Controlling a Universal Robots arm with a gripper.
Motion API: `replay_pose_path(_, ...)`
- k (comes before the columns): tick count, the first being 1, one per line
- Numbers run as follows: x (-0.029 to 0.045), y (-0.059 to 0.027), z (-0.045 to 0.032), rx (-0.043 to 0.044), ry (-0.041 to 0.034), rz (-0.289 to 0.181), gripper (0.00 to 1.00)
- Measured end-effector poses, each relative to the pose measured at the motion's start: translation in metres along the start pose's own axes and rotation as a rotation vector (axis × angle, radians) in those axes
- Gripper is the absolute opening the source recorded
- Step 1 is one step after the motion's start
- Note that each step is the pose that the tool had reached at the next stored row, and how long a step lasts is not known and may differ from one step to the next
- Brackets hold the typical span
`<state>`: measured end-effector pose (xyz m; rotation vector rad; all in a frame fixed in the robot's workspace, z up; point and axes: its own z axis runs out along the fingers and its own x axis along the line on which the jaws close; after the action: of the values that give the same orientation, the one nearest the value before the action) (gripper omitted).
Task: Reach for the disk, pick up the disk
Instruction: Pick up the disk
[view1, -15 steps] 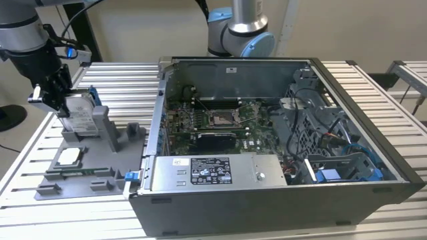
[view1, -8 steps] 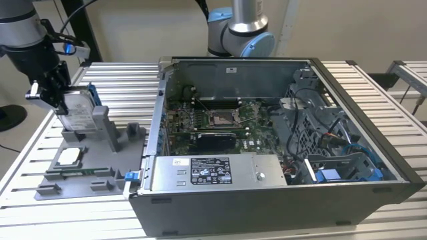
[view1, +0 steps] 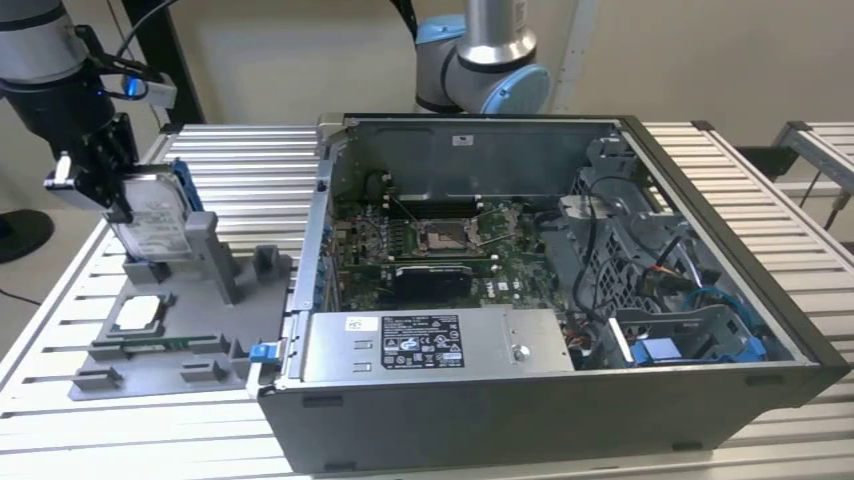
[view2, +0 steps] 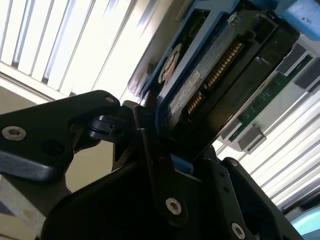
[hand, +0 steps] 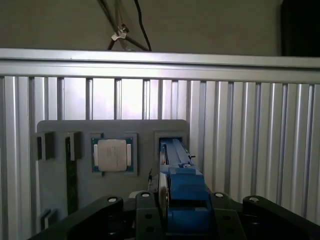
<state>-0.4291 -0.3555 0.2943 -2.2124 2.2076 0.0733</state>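
We see the gripper (view1: 118, 190) clamped on the disk (view1: 154, 228) in the grey tray (view1: 147, 372).
At the exterior view's left, the tray holds a square chip (view1: 140, 313) in its near pocket and the disk in its far slot. The disk stands on edge, long axis near vertical, its top edge gripped.

We take this for a robotics lab or assembly workshop: a slatted aluminium worktop (view1: 747, 190) carries an opened computer case (view1: 561, 300) at frame centre, a grey parts fixture (view1: 174, 340) at lower left, and a robot arm's base (view1: 481, 70) at the top.
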Motion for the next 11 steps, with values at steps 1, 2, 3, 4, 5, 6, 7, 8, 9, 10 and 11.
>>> replay_pose_path(1, 0.0, 0.0, -0.0014, 0.0, 0.0, 0.0, 0.0)
replay_pose_path(2, -0.0001, 0.0, -0.0029, 0.0, 0.0, 0.0, 0.0)
replay_pose_path(3, -0.0001, 0.0001, -0.0045, -0.0001, 0.0, 0.0, 0.0)
replay_pose_path(4, -0.0002, 0.0001, -0.0061, 0.0, 0.0, 0.0, 0.0)
replay_pose_path(5, -0.0003, 0.0001, -0.0077, 0.0, 0.0, 0.0, 0.0)
replay_pose_path(6, -0.0004, 0.0002, -0.0095, 0.0, 0.0, 0.0, 0.0)
replay_pose_path(7, -0.0005, 0.0002, -0.0113, -0.0001, 0.0, 0.0, 0.0)
replay_pose_path(8, -0.0006, 0.0003, -0.0131, -0.0001, 0.0, 0.0, 0.0)
replay_pose_path(9, -0.0007, 0.0004, -0.0148, 0.0, 0.0, 0.0, 0.0)
replay_pose_path(10, -0.0008, 0.0004, -0.0164, 0.0, 0.0, 0.0, 0.0)
replay_pose_path(11, -0.0009, 0.0004, -0.018, 0.0, 0.0, 0.0, 0.0)
